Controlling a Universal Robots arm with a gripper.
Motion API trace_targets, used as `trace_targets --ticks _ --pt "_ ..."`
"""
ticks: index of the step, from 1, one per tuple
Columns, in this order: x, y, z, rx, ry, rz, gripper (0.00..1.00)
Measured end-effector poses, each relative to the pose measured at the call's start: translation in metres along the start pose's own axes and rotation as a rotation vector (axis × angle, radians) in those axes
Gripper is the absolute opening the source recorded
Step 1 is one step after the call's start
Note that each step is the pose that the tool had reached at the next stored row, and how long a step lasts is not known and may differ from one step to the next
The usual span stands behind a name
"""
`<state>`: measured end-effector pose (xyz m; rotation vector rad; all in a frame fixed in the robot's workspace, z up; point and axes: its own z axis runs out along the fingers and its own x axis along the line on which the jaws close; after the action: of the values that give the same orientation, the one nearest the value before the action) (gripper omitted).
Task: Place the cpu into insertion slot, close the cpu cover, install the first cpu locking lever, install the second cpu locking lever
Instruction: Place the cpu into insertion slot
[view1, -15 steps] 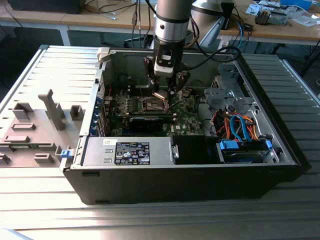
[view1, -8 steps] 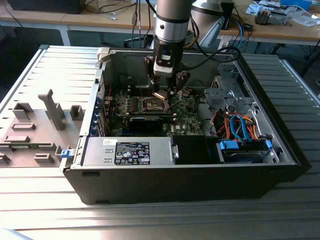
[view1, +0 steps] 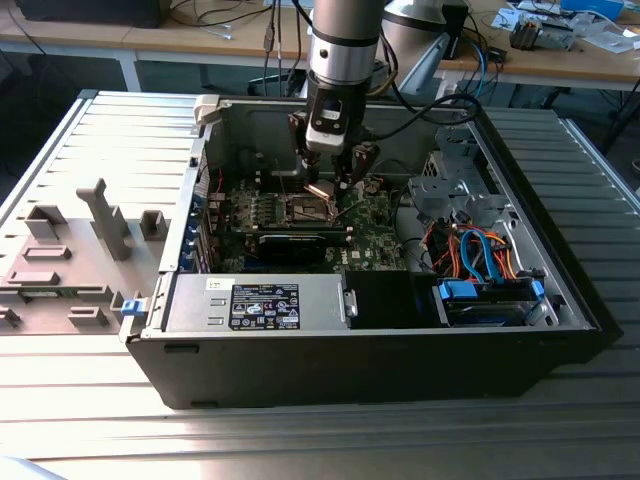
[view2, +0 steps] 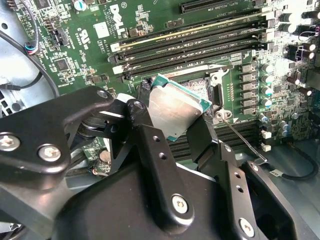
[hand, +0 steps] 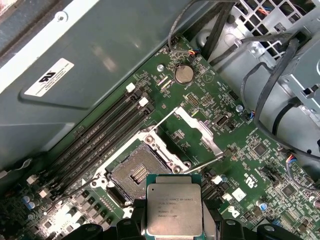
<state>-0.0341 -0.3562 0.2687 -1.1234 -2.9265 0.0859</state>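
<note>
My gripper (view1: 328, 183) hangs inside the open computer case, shut on the cpu (hand: 175, 205), a silver-faced square chip pinched by its edges between the two black fingers (view2: 150, 142). In the second wrist view the cpu (view2: 175, 107) is tilted above the board. The insertion slot (hand: 134, 172) lies open with its dark centre bare, just beside and below the cpu and apart from it. The cpu cover (hand: 204, 135), a silver frame, is swung open to the slot's far side. A thin locking lever (hand: 207, 160) stands released beside the slot, and it also shows as a lever (view2: 240, 137) in the second wrist view.
Long memory slots (hand: 100, 135) run alongside the socket. A black card (view1: 295, 243) lies across the board toward the case front, with the power supply (view1: 260, 300) beyond it. Orange and blue cables (view1: 480, 250) and a drive cage fill the exterior view's right. Case walls (view1: 205, 150) close in around.
</note>
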Motion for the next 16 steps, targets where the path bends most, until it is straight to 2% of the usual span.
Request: trace_targets --ticks 16 --pt "0.0000 0.0000 0.0001 0.0004 0.0012 0.023 0.54"
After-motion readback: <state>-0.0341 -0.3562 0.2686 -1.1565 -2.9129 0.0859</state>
